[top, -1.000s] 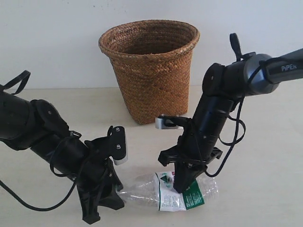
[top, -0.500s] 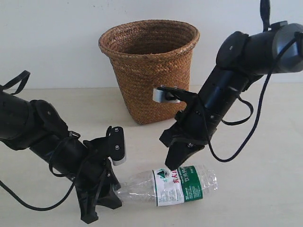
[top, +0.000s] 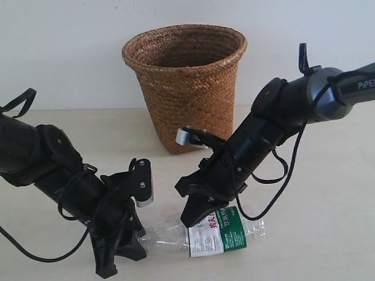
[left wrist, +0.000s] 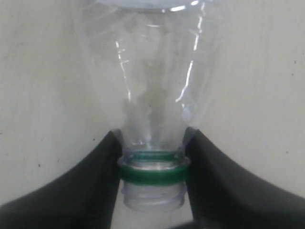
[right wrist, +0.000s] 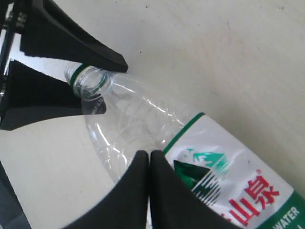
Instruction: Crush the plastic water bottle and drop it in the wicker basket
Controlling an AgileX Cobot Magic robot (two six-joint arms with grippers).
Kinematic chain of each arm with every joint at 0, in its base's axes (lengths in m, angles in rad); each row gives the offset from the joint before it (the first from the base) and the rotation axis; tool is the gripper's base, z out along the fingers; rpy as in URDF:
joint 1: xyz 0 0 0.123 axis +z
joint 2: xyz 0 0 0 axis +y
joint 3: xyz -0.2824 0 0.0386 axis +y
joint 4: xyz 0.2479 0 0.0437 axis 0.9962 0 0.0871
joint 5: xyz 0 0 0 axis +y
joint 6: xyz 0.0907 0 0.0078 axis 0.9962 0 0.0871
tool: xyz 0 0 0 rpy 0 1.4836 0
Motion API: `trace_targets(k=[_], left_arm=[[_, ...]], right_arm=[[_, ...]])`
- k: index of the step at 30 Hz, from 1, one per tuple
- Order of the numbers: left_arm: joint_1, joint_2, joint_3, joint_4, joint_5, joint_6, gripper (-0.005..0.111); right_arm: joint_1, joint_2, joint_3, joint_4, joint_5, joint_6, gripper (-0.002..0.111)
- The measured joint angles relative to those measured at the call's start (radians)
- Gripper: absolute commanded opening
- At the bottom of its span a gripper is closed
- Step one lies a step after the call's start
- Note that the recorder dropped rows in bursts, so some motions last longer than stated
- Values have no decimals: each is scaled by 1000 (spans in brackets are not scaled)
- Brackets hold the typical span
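Two grippers: left gripper point(left wrist: 152, 160) pinching the neck of the one plastic water bottle point(top: 220, 232); right gripper point(right wrist: 149, 161) pressed together, tips at its shoulder by the label. Lying sideways on the near desk point(top: 319, 193), clear, creased, green-ringed mouth open. One wicker basket point(top: 187, 96) upright, far behind

The neck of the clear plastic bottle with the green and white label point(top: 218, 233) hides behind the black left gripper point(top: 125, 262). The left arm point(top: 26, 153) and right arm point(top: 328, 96) run off the sides.
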Motion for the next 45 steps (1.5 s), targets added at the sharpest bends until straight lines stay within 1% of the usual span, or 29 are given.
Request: trace_targets(k=[9,24,27,32,35,41,45], left_arm=[[1,0,2,8,0,-2,4],[1,0,2,15,2,-12,4],[1,0,2,13,2,-14,4],[1,0,2,2,4,-14,4],[1,0,2,-4,4,-14,4],[1,0,2,-7,4,-14,4],[1,0,2,-13,6,-15,4]], right_arm=[[8,3,0,-2,-8,-2,0],[8,101,-18,19,-12,37,0],[8,108,-23,5,-12,84,0],[18,114,-41,-87,-10,225,0],[22,112,-48,-126,-10,274,0],[22,112,-52,-136,-10,296,0],[26,96,-76,-173,25,298,0]])
